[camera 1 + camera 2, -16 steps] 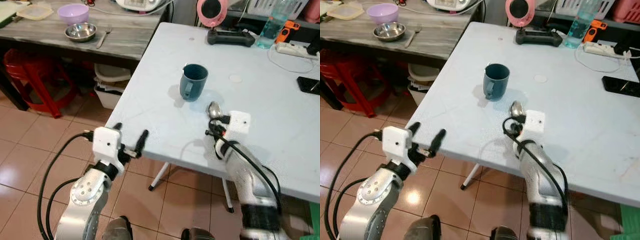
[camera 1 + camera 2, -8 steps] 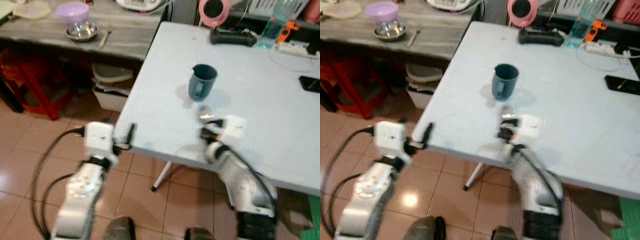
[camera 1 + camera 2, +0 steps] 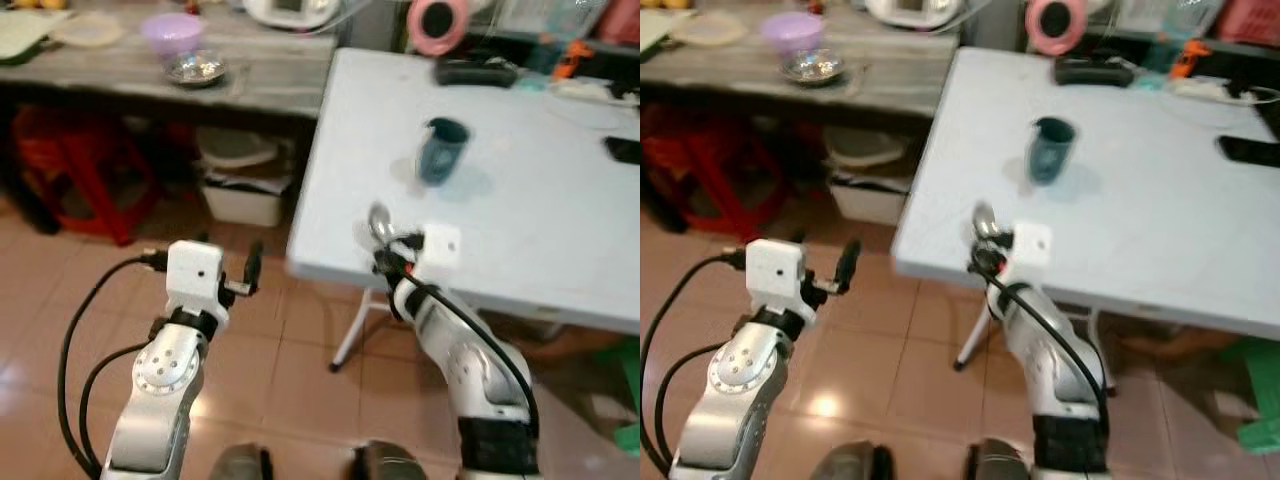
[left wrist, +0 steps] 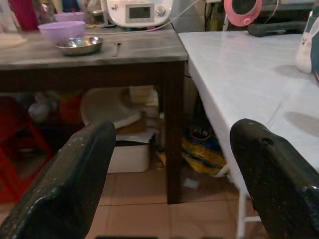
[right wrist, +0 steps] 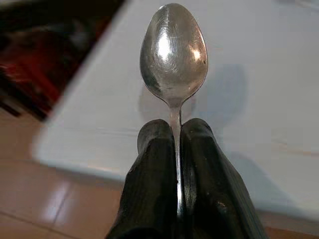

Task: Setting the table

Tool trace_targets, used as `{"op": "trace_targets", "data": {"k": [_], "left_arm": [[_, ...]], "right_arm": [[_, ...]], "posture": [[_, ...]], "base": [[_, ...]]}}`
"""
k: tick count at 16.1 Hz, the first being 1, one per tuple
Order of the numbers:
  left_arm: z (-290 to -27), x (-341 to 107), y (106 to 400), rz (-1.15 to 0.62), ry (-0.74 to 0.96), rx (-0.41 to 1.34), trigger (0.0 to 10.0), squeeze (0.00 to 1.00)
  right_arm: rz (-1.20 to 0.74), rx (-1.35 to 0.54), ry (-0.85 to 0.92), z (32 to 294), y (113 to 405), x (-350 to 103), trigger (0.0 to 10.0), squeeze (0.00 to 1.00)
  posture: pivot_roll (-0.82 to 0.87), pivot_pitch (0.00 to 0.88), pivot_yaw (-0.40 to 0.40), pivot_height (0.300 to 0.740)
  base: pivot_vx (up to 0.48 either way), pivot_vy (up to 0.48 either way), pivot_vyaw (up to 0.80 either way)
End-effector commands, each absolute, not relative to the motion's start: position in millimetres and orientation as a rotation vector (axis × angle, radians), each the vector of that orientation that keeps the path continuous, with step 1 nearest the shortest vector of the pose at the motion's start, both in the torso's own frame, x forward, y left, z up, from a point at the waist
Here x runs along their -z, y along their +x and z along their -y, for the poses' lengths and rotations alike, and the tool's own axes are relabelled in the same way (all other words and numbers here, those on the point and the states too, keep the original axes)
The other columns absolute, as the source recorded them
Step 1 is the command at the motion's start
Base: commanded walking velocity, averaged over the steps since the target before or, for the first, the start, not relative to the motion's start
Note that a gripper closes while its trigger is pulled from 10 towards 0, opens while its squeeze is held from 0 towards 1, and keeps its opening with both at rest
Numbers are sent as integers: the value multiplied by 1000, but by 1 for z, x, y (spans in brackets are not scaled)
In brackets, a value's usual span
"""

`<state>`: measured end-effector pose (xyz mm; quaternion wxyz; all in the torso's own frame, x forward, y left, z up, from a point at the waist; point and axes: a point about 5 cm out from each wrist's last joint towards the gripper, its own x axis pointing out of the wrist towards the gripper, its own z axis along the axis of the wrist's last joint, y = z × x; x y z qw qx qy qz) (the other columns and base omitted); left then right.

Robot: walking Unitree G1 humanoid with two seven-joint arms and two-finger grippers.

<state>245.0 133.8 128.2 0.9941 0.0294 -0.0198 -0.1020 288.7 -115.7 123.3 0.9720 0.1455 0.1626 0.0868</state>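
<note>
One metal spoon (image 5: 174, 52) is in play, its handle pinched between the two black fingers (image 5: 154, 174) of the right gripper (image 3: 384, 247), which are pressed together on it; the bowl stands up and forward over the near left corner of the white table (image 3: 560, 200). One dark blue mug (image 3: 442, 151) stands upright on that table at about 1 o'clock from the spoon, well apart from it. At the table's far end, toward 12 o'clock, lie one black controller (image 3: 476, 72), a round pink object (image 3: 437, 24), an orange item and a white cable, all blurred; a black phone (image 3: 625, 149) sits near the right edge at 2 o'clock. The left gripper (image 3: 250, 275) hangs over the tiled floor (image 3: 60, 300) off the table's left edge, at 9 o'clock from the spoon, its two fingers (image 4: 82, 179) spread wide apart with nothing between them. The stretch of tabletop between the spoon and the mug is bare, as is the near edge to the right of the gripper. At 10 o'clock stands one grey-topped side table (image 3: 270, 85) carrying one purple bowl (image 3: 172, 32), one steel bowl (image 3: 196, 68), one fork (image 4: 115, 48) just beside it and a white appliance (image 4: 138, 12) at the back. Under it are a red stool (image 3: 85, 165) and white tubs (image 3: 240, 185), and a narrow gap separates the two tables.
</note>
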Motion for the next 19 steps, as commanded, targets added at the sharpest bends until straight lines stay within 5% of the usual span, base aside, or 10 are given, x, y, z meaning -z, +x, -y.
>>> {"op": "trace_targets", "data": {"k": [1,13,15,16,19], "left_arm": [[-127,-130,245,55,54,231,10000,0],[-122,-132,246,80,69,272,10000,0],[-122,-132,246,79,59,278,10000,0],[-121,-131,246,78,53,280,10000,0],[-120,-132,247,91,73,293,10000,0]], "right_arm": [[-259,-135,252,127,292,-131,0,0],[-95,-61,178,146,303,-149,0,0],[-89,-79,168,146,301,-149,4157,0],[-89,-88,157,145,300,-148,10000,0],[-96,-91,152,145,298,-145,10000,0]], "posture": [[16,89,-10,740],[13,85,-6,740],[10,81,-6,740],[10,80,-6,740],[5,73,-5,740]], "base": [[330,349,0],[423,96,0],[480,0,0],[480,0,0],[465,0,0]]}}
